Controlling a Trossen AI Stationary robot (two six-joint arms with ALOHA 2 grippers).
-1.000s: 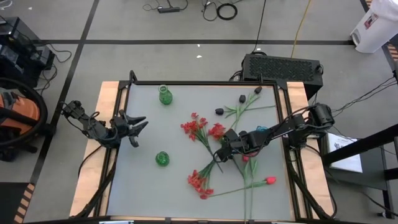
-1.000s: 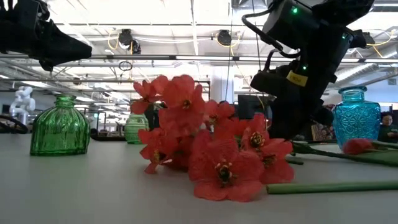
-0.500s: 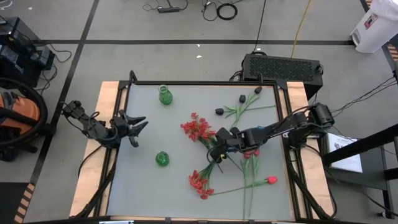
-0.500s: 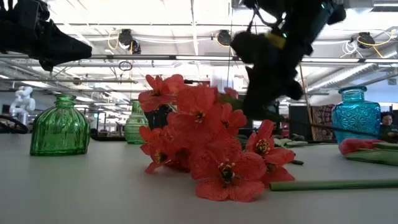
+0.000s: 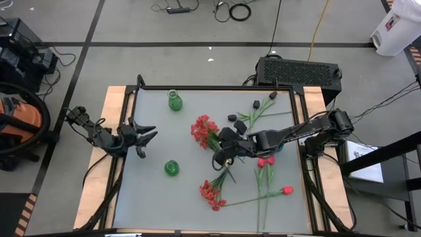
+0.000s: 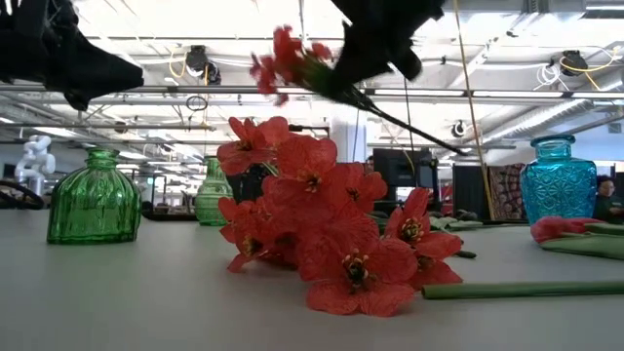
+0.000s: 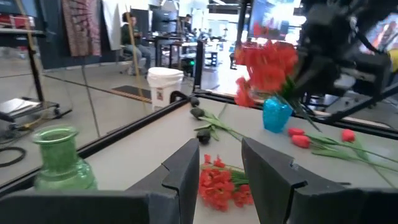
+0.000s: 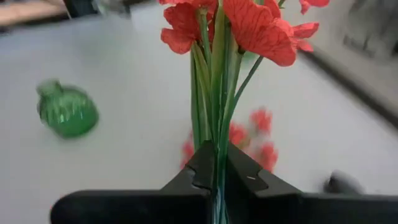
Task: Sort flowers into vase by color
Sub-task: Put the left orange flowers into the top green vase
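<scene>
My right gripper [image 5: 222,143] [image 8: 216,167] is above the middle of the table, shut on a red clustered-blossom spray [image 5: 204,128] [image 6: 288,58]. A second red spray [image 5: 210,193] [image 6: 322,234] lies flat near the table's near edge. Three red tulip buds [image 5: 263,161] [image 5: 286,191] and three black blooms [image 5: 231,118] lie on their stems toward the right side. My left gripper [image 5: 143,135] [image 7: 214,168] is open, hovering at the table's left edge and touching nothing. My right gripper pinches the red spray's bundle of green stems [image 8: 214,140] between its two fingers, a short way below the blossoms. The fingers come from the table's right. The blossoms [image 8: 249,25] stick out past the fingertips, and the long stem [image 6: 419,132] trails behind, lifted clear of the table.
A round green vase [image 5: 171,168] [image 8: 67,112] stands left of centre, a taller green vase [image 5: 174,100] near the far edge. A blue vase [image 6: 556,180] [image 7: 275,114] stands on the right side, under my right arm in the high view. People sit in the room beyond.
My right gripper has risen and moved toward the table's left and far side, carrying the red spray. The spray, which lay on the table a second ago, now hangs clear in the air, its blossoms leading leftward.
</scene>
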